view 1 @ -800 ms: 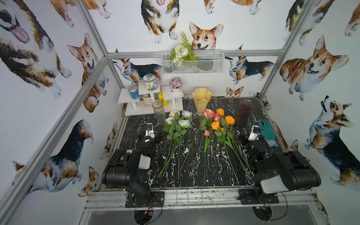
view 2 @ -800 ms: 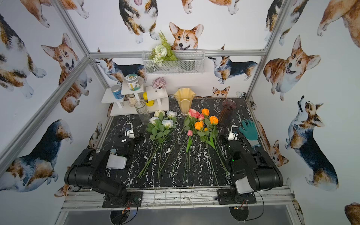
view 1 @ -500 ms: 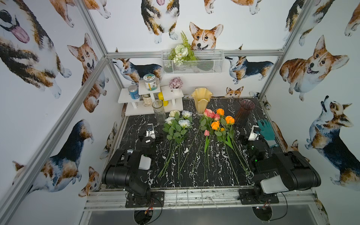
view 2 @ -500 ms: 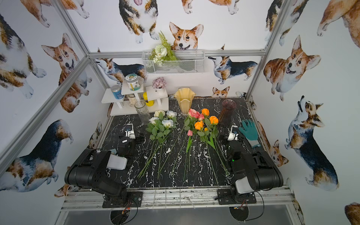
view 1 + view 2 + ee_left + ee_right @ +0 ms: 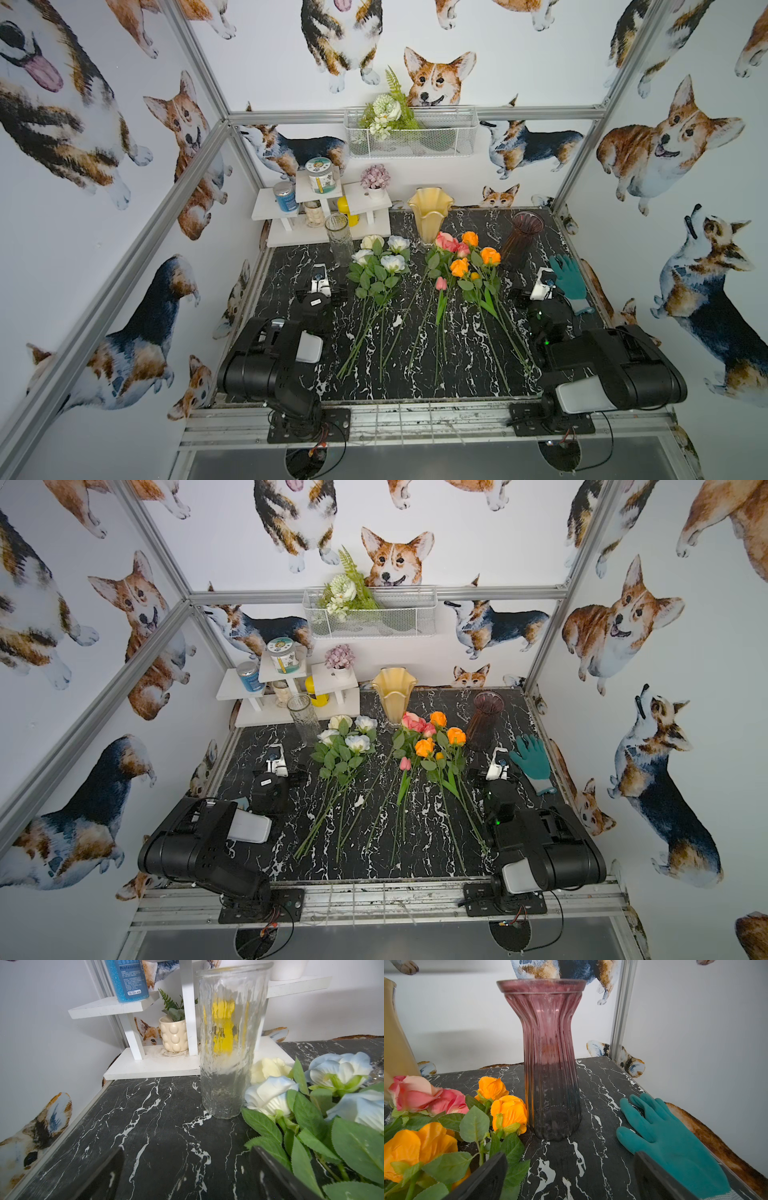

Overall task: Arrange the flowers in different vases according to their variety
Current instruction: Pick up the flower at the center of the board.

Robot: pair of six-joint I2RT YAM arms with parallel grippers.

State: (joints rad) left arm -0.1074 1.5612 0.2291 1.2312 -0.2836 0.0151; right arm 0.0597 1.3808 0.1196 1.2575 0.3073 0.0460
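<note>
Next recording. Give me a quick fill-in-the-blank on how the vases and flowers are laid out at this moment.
The clear vase stands beside the ____ roses.
The teal glove lies beside the ____ ribbed vase.
The yellow vase is ____.
Missing words: white; purple; empty.

The blue can (image 5: 126, 979) is sitting on the white shelf (image 5: 108, 1007). It is showing white letters that begin "Professiona" and are running off the side. The tiny lines under them are too small to read. A white strip near the bottom is showing a number that looks like 136-5331-4159. The label on the jar (image 5: 321, 179) is too small to read.
</note>
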